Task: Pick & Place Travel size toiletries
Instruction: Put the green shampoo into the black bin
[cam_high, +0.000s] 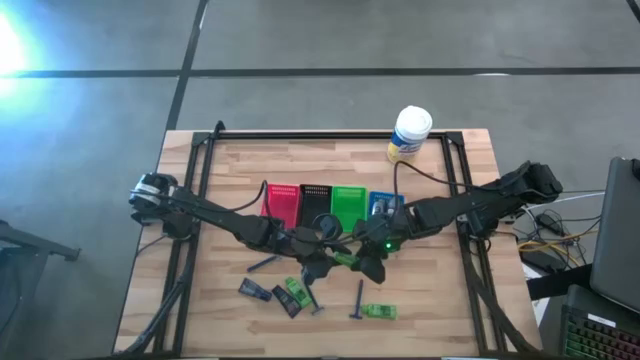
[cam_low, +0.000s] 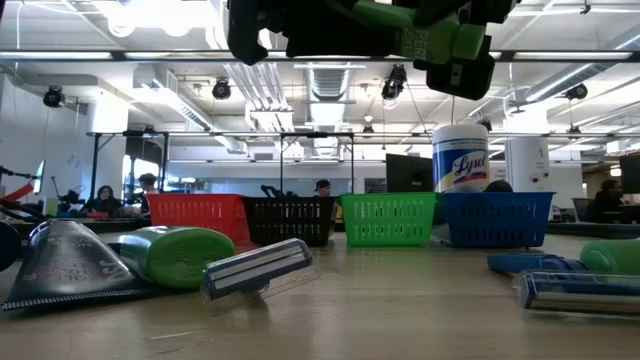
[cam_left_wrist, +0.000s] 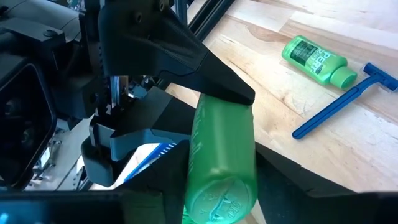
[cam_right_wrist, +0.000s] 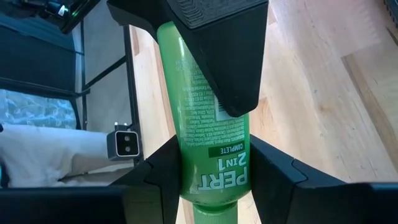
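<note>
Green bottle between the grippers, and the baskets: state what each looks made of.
Green bottle: looks like glossy moulded plastic, printed white lettering, soft highlights on its curve. Baskets, such as the green basket: apparently rigid plastic, slotted lattice walls, uniform bright colour. Both judged by look only.

Overhead ceiling strip lights (cam_low: 150, 15) blow out to white in the low view, and a hard bluish glare patch (cam_high: 10, 45) burns the floor at the high view's left edge. Table (cam_high: 440, 300) evenly lit, shadows soft and short. Low view foreground — razor (cam_low: 258, 268) and tube (cam_low: 65, 265) — is soft; wrist views sharp on the green bottle (cam_right_wrist: 211, 134).
</note>
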